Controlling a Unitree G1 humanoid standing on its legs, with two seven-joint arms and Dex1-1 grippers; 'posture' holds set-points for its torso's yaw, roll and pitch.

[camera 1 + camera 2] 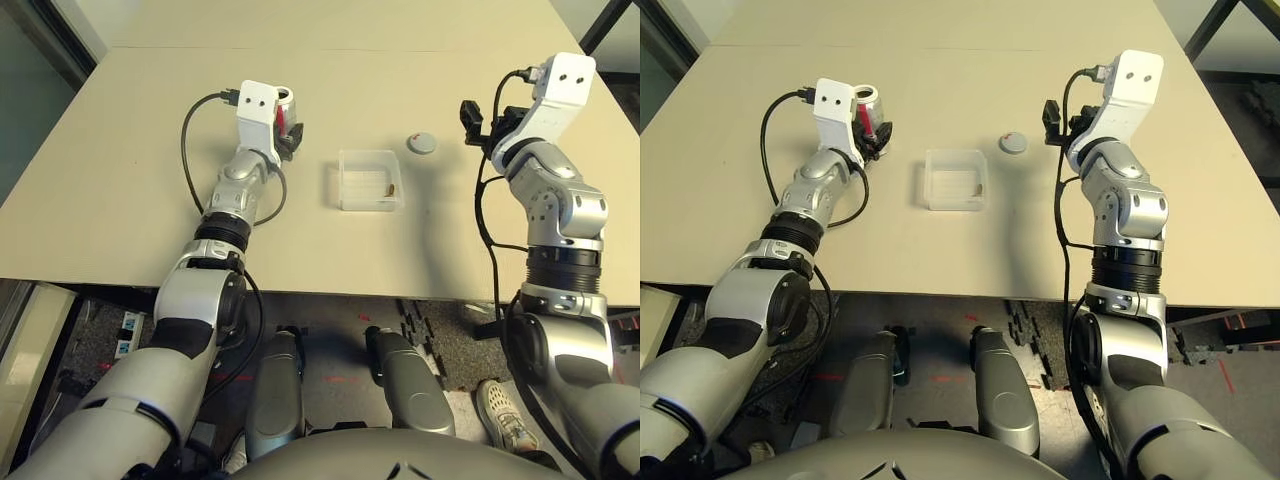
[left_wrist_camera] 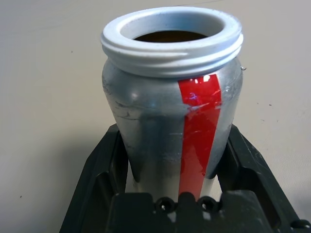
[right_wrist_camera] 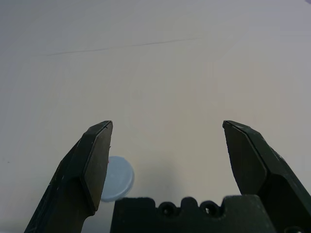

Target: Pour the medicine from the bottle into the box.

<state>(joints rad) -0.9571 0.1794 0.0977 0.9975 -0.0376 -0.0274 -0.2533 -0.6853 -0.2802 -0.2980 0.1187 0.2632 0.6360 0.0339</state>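
While the bottle point(image 2: 172, 104) stands upright with its mouth up, I have my left hand point(image 2: 175, 194) closed around its lower body, both black fingers point(image 2: 99, 179) pressed to its silver sides and the red stripe facing the wrist camera. It is held out to the left of the box point(image 1: 369, 179), well apart from it, so nothing can spill from it there; I judge that upright hold keeps any remaining contents inside. Its white rim is bare, the cap point(image 1: 422, 143) lying by itself on the bench point(image 1: 130, 200) to the right of the box and a little farther from me. The box sits in the middle of the bench between my two arms, open at the top, and a small brownish piece of medicine point(image 1: 389, 185) already lies inside near its right wall. I cannot tell from the dark mouth whether more is left in the bottle. My right hand point(image 3: 167, 155) hangs raised above the bench near the cap, fingers spread wide, gripping nothing and touching nothing; parked there it keeps clear of the box.
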